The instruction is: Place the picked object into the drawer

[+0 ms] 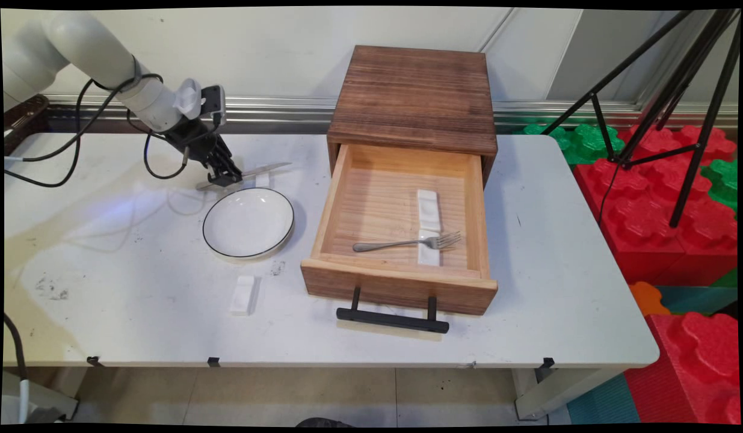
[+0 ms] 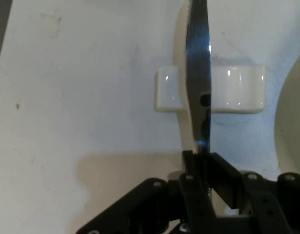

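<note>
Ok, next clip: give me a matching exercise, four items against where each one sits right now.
Things:
1. knife
2. fork
3. plate
4. lone white rest

Places:
A. lying in the open drawer, across a white rest
B. on the table, nearer the front edge than the plate
C. clamped in the gripper, blade over another white rest
D. on the table, left of the drawer, just in front of the gripper

Pairs: 1-C, 2-A, 3-D, 4-B

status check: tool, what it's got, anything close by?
Tool shut on knife, behind the plate. Blade lies across a white rest. Drawer open: fork, two more rests inside.
</note>
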Robot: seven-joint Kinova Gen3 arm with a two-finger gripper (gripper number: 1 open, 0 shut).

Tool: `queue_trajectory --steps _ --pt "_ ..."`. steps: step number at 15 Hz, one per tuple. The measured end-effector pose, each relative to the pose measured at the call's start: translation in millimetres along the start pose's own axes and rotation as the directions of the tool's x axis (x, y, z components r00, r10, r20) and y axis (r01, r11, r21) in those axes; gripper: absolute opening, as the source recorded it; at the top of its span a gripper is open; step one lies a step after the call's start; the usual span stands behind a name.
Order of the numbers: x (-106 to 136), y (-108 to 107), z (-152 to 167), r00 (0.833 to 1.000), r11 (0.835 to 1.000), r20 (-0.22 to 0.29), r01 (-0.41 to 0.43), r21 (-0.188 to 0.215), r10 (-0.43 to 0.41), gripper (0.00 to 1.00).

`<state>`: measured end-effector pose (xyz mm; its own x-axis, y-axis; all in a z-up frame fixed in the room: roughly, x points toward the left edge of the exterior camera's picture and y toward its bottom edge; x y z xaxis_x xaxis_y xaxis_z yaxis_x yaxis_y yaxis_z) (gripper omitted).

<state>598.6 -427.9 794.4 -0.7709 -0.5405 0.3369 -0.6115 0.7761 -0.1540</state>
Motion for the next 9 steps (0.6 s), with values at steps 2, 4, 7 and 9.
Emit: queue_trajectory --steps 2,4,7,9 --pt "1 0 -6 1.0 1.0 -0.001 -0.004 0.003 0.004 0.0" --pt "1 1 -15 1.0 1.0 -0.007 -0.009 0.007 0.009 0.0" --pt "7 4 -34 0.999 1.0 -0.027 -0.026 0.013 0.026 0.0" --pt "12 8 -49 0.998 0.999 -0.046 -0.039 0.013 0.039 0.0"
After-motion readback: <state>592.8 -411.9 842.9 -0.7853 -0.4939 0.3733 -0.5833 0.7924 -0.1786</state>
